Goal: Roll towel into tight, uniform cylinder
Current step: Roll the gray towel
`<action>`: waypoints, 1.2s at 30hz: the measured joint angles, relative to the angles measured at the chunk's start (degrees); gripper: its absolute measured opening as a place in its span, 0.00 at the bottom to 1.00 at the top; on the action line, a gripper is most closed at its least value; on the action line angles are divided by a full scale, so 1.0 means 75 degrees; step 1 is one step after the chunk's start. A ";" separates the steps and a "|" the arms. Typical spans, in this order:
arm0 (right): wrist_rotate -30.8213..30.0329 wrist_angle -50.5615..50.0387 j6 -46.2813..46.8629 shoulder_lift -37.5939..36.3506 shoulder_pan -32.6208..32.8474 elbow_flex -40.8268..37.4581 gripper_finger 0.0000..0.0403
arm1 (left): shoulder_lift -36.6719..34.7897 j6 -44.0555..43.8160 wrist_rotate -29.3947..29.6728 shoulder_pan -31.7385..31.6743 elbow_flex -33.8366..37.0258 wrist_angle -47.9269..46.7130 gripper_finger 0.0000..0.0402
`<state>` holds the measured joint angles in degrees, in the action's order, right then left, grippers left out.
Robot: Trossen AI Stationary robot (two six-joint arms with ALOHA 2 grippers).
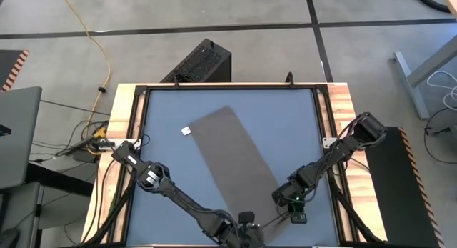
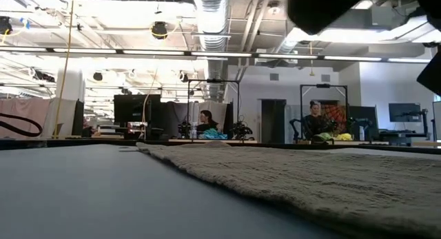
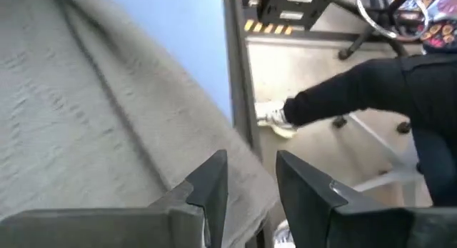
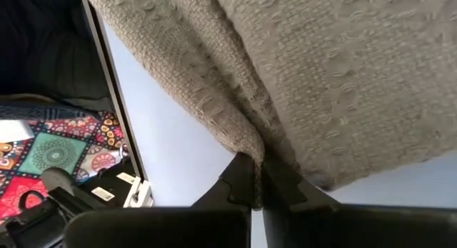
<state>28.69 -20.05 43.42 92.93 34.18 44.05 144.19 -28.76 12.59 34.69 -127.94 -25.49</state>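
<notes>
Towel (image 1: 235,159) lies diagonally, its near end between my grippers: right gripper (image 4: 257,180) pinches its corner, left gripper (image 3: 250,180) parted, empty.

Taupe towel (image 1: 235,162), blue-grey table (image 1: 164,162)

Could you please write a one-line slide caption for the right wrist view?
Right tool shut on a pinched fold of the taupe towel above the blue-grey tabletop.

Towel (image 1: 235,162) lies flat on the table (image 1: 164,112), running diagonally from near the far edge to the near edge, tag (image 1: 186,131) at its far-left corner. Left gripper (image 1: 246,223) at the towel's near end, right gripper (image 1: 291,202) on its near-right edge.
</notes>
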 joint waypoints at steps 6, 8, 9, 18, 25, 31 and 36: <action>0.0268 0.0018 0.0073 0.0003 -0.0196 -0.0003 0.07 | 0.0042 0.0375 0.0485 0.0081 -0.0018 0.0342 0.31; 0.0351 0.0027 0.0191 0.0003 -0.0239 -0.0003 0.07 | 0.0042 0.0423 0.0732 0.0120 -0.0019 0.0074 0.34; 0.0361 0.0032 0.0215 0.0003 -0.0243 -0.0003 0.07 | 0.0045 0.0477 0.0763 0.0134 -0.0014 -0.0001 0.36; 0.0384 0.0067 0.0415 0.0003 -0.0217 -0.0003 0.07 | 0.0159 0.0584 0.0724 0.0238 -0.0034 0.0462 0.54; 0.0384 0.0142 0.0510 0.0000 -0.0214 0.0005 0.07 | 0.0593 0.0859 0.0542 0.0319 0.0000 0.0374 0.55; 0.0393 0.0136 0.0618 0.0003 -0.0223 0.0009 0.07 | 0.0605 0.1060 0.0783 0.0322 -0.0025 0.0042 0.55; 0.0402 0.0157 0.0638 0.0000 -0.0223 0.0009 0.07 | 0.0949 0.0889 0.0704 0.0326 -0.0056 -0.0154 0.55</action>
<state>31.70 -18.87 48.21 92.92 32.51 44.12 151.31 -22.09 17.87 37.13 -128.36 -26.65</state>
